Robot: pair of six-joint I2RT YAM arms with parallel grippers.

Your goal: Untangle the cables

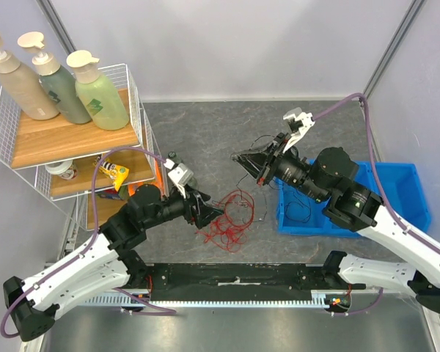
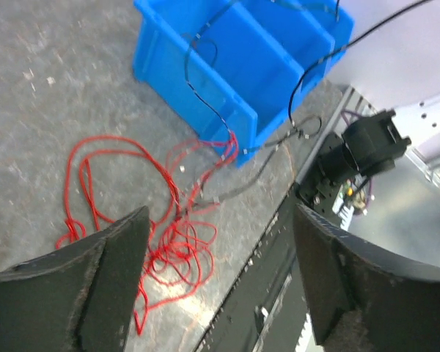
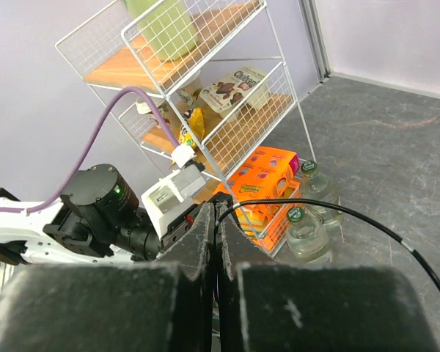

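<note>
The cables [image 1: 227, 220] are red and black. The table [image 1: 205, 128] is mottled dark grey; the bin [image 1: 400, 183] bright blue, the rack [image 1: 134, 110] white.

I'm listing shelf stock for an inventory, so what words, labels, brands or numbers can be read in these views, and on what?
No text can be read for certain.
Snack box: white brand word, too blurred to quote.
Orange boxes: print too small.
Pump bottles: a green mark only, no legible words.
Yellow packet: print too small.

The left pincer [image 2: 220, 246] gapes over red cables [image 2: 177, 249] beside a blue bin [image 2: 169, 66].
</note>
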